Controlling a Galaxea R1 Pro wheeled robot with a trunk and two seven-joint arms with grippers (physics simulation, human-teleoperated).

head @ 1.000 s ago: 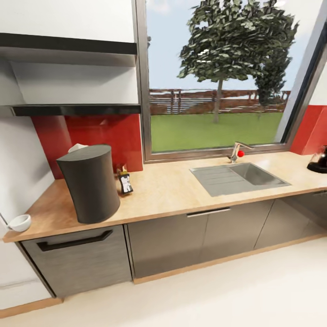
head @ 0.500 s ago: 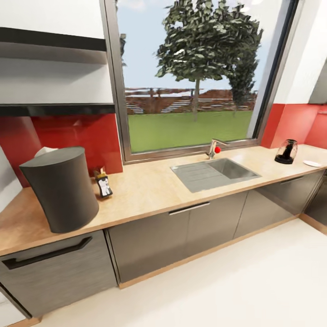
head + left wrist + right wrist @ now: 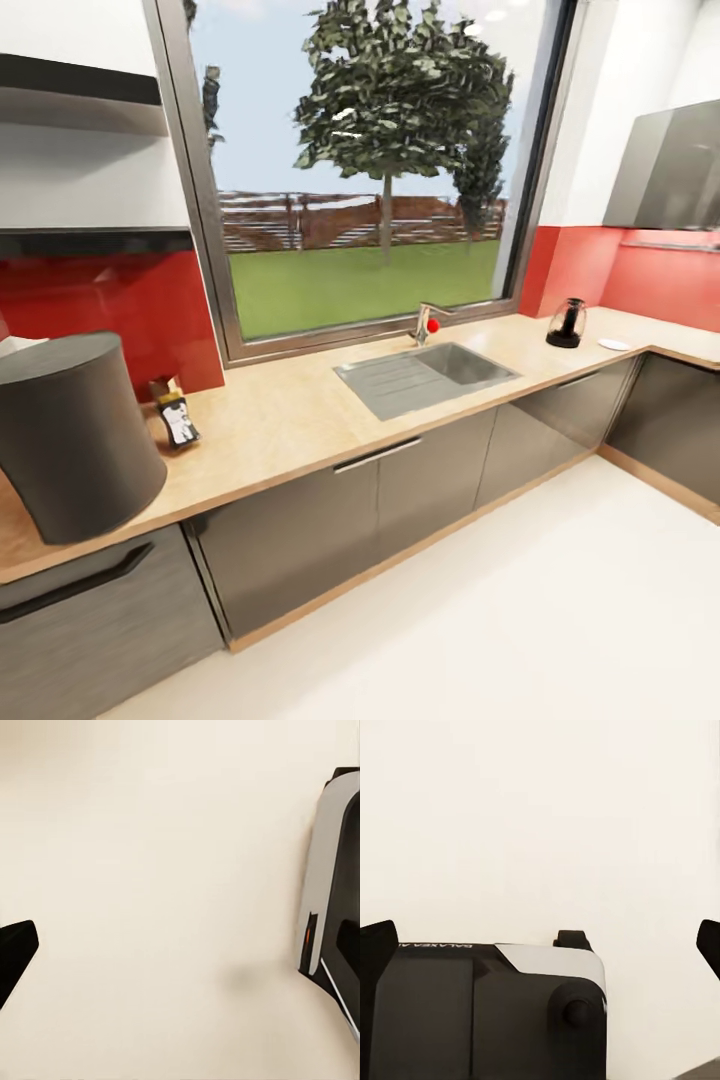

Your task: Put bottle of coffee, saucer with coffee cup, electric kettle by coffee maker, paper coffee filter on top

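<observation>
A long wooden counter runs under a wide window. At its left end stands a big dark coffee maker, cut off by the frame. Mid-counter sits a steel sink. Near the far right corner stand a kettle and a white saucer. A small bottle stands just beside the coffee maker. Both wrist views face pale floor; both grippers are open.
</observation>
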